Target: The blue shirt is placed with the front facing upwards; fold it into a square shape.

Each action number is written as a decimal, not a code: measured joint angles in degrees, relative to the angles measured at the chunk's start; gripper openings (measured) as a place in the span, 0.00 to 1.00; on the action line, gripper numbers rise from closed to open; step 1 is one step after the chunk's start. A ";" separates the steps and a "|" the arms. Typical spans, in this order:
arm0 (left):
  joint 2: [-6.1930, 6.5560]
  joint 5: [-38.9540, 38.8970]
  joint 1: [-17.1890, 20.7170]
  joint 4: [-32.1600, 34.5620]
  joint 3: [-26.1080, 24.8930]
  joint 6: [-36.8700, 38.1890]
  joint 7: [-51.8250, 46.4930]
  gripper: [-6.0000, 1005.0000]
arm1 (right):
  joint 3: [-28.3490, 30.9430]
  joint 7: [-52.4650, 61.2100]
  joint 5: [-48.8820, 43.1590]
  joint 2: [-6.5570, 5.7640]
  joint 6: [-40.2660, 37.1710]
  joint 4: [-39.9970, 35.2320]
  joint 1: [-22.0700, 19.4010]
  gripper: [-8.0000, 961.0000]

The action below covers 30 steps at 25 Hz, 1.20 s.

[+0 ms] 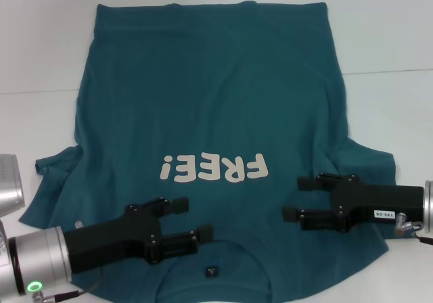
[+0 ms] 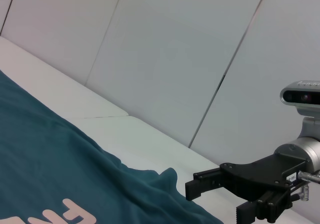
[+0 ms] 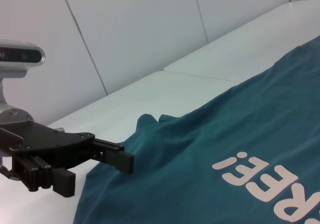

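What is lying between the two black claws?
Only blue shirt fabric between left claw and right claw, with the "FREE!" lettering just beyond, in the head view.

Your left gripper (image 1: 190, 218) sits at seven o'clock, fingers parted and pointing toward three. Your right gripper (image 1: 298, 197) sits at four o'clock, fingers parted, pointing toward nine.

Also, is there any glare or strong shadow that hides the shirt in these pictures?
Head view: even light, the blue shirt and its lettering read clearly, only soft shadows under the left gripper and right gripper. Both wrist views: no glare on the cloth, and the pale wall panels look flat.
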 joint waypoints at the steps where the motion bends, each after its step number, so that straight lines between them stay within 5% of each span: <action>1: -0.01 0.00 -0.01 0.00 0.02 0.00 0.00 0.87 | 0.00 0.00 0.00 0.00 0.00 -0.02 -0.02 0.95; 17: -0.05 -0.16 -0.03 0.00 -0.41 -0.39 -0.69 0.87 | -0.12 0.00 -0.03 0.00 0.04 0.07 0.16 0.95; 30: 0.58 -0.44 0.22 0.74 -10.07 -10.91 -5.97 0.87 | -0.09 0.00 0.99 0.50 0.39 0.31 0.37 0.95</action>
